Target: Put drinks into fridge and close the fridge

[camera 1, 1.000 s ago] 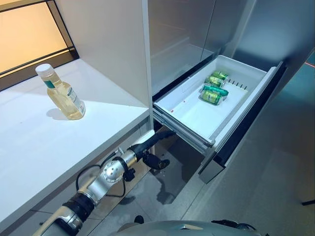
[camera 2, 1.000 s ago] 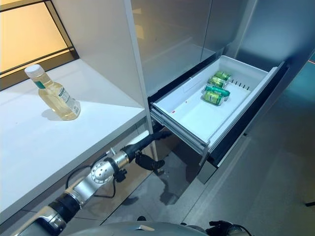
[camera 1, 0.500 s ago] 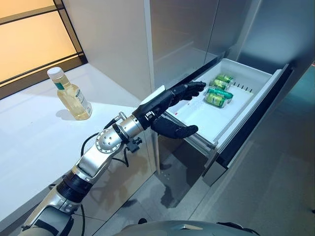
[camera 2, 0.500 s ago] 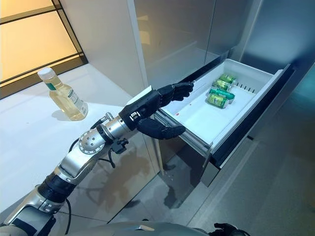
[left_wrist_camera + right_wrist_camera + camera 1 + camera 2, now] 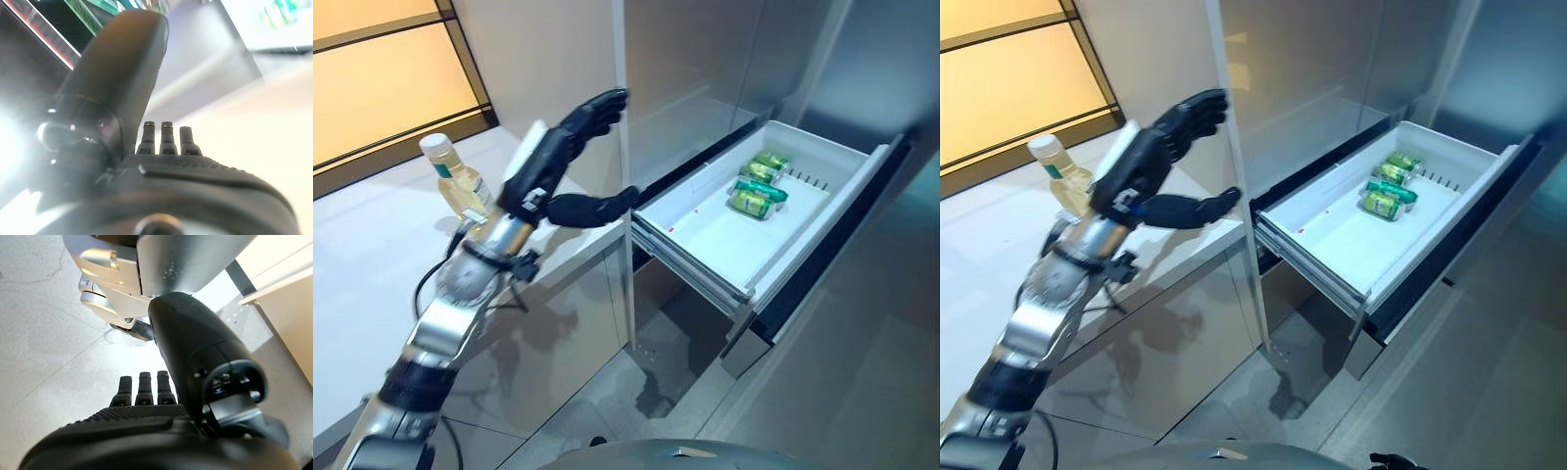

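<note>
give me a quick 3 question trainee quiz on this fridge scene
1. True or false: the white pull-out fridge drawer stands open.
2. Where is the clear bottle of yellow liquid with a white cap? A) in the drawer B) on the white counter C) in the left hand
3. Fill in: the green drink cans lie at the drawer's ____ end.

Key: 1 true; 2 B; 3 far. The left hand is open above the counter, holding nothing; the right hand is open too, hanging beside the body.

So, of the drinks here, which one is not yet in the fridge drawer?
The yellowish bottle with the white cap: it stands upright on the white counter, beside the left hand. The green cans already lie in the open drawer.
</note>
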Controlling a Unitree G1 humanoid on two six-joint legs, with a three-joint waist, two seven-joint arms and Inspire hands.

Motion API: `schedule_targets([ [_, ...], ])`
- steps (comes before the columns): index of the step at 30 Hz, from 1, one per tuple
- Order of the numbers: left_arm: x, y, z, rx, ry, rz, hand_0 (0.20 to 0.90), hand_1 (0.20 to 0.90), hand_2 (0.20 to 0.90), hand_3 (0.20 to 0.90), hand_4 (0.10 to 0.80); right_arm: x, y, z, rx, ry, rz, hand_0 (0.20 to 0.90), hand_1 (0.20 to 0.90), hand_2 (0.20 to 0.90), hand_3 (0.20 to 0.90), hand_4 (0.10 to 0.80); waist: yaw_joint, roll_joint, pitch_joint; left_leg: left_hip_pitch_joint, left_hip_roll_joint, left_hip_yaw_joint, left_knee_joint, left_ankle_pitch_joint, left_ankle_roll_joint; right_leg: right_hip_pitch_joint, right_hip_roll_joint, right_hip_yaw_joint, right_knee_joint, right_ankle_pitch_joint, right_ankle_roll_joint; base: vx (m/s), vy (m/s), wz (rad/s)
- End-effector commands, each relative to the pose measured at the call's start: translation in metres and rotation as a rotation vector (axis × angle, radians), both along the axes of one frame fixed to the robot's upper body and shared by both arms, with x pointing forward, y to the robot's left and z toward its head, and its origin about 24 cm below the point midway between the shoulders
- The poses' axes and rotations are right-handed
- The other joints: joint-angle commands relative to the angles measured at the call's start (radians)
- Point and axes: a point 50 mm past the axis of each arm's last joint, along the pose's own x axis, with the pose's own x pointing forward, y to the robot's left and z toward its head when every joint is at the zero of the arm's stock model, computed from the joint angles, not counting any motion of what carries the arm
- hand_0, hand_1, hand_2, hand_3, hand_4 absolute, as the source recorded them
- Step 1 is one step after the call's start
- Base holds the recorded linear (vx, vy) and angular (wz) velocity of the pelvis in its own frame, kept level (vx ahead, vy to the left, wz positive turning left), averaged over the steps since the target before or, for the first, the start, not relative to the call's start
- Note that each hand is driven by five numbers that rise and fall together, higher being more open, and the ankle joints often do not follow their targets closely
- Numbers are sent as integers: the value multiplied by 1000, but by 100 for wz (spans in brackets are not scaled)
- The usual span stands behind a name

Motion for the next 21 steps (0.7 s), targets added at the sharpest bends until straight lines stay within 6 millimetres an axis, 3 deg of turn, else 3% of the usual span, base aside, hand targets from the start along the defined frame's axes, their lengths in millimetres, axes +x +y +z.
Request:
schedule_targets([
  [1,-26,11,62,-82,-393,-52,900,900,900,900,800,18,28,-4,99,-64,-44,900,900,900,900,800,51,-27,32,21,-71,17,2,-94,63,-20,-19,2,27,15,44,16,-4,14],
  [11,-38,27,73,-189,-485,44,900,900,900,900,800,14,25,-5,106,-52,-61,900,900,900,900,800,61,-33,12,21,-72,9,2,-99,61,-16,-19,-5,22,10,42,20,-4,10],
  [21,-18,59,57,-223,-393,440,900,900,900,900,800,16,22,-3,108,-42,-43,900,900,900,900,800,50,-32,5,26,-73,13,2,-100,62,-17,-16,7,22,10,40,0,0,0],
])
